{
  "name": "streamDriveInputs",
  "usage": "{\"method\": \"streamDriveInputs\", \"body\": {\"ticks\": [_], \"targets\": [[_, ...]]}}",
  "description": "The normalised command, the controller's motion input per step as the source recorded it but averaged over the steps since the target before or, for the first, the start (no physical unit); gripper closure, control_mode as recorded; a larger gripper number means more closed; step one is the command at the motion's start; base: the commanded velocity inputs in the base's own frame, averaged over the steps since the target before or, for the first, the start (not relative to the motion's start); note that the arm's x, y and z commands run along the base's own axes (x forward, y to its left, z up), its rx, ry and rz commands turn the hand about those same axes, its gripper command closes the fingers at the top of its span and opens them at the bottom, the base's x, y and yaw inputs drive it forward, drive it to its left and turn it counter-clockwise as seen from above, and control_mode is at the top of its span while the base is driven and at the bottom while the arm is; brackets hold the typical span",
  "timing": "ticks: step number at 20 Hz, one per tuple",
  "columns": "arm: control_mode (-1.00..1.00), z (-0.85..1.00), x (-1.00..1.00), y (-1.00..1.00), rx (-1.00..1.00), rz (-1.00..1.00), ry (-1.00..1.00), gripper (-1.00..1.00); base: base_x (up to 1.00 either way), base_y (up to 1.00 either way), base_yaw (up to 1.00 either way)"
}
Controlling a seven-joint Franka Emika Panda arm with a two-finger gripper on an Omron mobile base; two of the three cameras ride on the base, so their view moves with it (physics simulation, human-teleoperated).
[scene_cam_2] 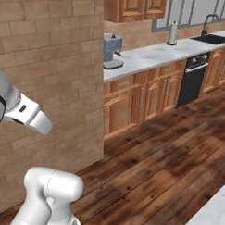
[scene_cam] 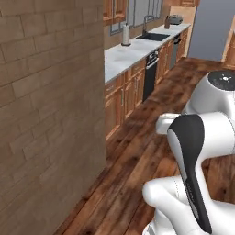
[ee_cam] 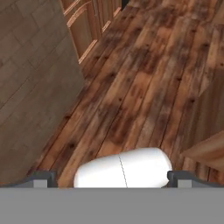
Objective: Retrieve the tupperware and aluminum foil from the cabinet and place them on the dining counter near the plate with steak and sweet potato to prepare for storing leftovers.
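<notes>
My gripper (ee_cam: pixel 111 180) hangs over the plank floor, pointing down at it. Its two dark fingertips (ee_cam: pixel 43 179) stand far apart at the bottom corners of the hand view, open, with nothing held between them. The tupperware, the aluminum foil and the plate with steak and sweet potato are all out of view. My white arm (scene_cam: pixel 193 151) is folded close in front of the base.
A brick wall (scene_cam: pixel 46 114) stands close on the left. Past it runs a marble worktop (scene_cam: pixel 124 53) on wooden base units, with a coffee machine (scene_cam_2: pixel 111 50), a paper-towel roll (scene_cam: pixel 125 34), a sink (scene_cam: pixel 153 36) and a black appliance front (scene_cam_2: pixel 192 78). Wooden floor (ee_cam: pixel 144 87) lies open ahead. A pale slab corner (scene_cam_2: pixel 214 218) shows lower right.
</notes>
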Motion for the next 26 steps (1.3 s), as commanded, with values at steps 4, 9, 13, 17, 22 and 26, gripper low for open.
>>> {"method": "streamDriveInputs", "body": {"ticks": [4,9,13,17,22,26], "targets": [[1.0,0.0,0.0,0.0,0.0,0.0,0.0,-1.0,1.0,0.0,-0.4],[1.0,0.0,0.0,0.0,0.0,0.0,0.0,-1.0,0.95,-0.08,-0.49],[1.0,0.0,0.0,0.0,0.0,0.0,0.0,-1.0,0.83,-0.23,-0.54],[1.0,0.0,0.0,0.0,0.0,0.0,0.0,-1.0,0.85,-0.18,-0.53],[1.0,0.0,0.0,0.0,0.0,0.0,0.0,-1.0,1.0,-0.01,-0.31],[1.0,0.0,0.0,0.0,0.0,0.0,0.0,-1.0,1.0,0.0,-0.18]]}}
